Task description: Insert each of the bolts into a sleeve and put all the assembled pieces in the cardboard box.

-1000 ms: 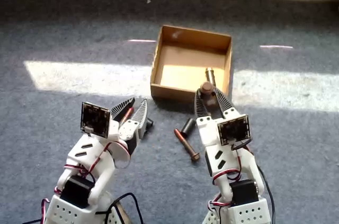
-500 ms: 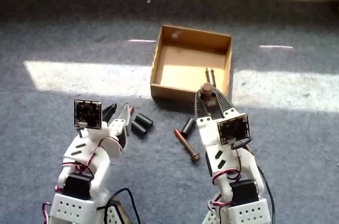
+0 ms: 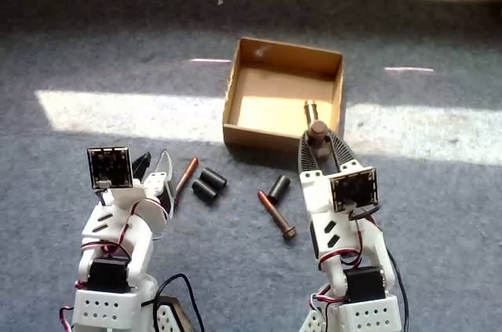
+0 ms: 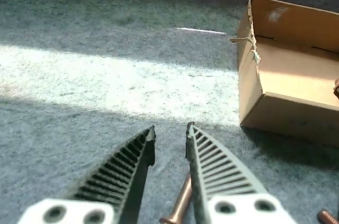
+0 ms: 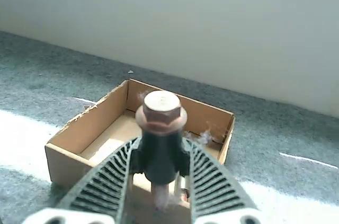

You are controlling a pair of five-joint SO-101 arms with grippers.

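My right gripper (image 3: 318,142) is shut on a black sleeve with a copper bolt in it (image 3: 317,129), held upright over the near wall of the cardboard box (image 3: 232,89). In the right wrist view, the bolt head (image 5: 159,112) stands above the gripper (image 5: 160,156), with the box (image 5: 85,131) behind. Another assembled piece (image 3: 311,107) lies inside the box. My left gripper (image 3: 152,172) is open and holds nothing. A loose bolt (image 3: 186,176) lies just right of it; the bolt (image 4: 180,205) also shows beneath the gripper (image 4: 169,133).
Two black sleeves (image 3: 208,184) lie side by side right of the loose bolt. A third sleeve (image 3: 278,187) and a second bolt (image 3: 276,213) lie on the grey carpet between the arms. A sunlit band crosses the carpet (image 3: 102,112).
The left arm has drawn back to the left, uncovering the bolt and two sleeves. The right gripper has shifted slightly right and toward the box with its piece.
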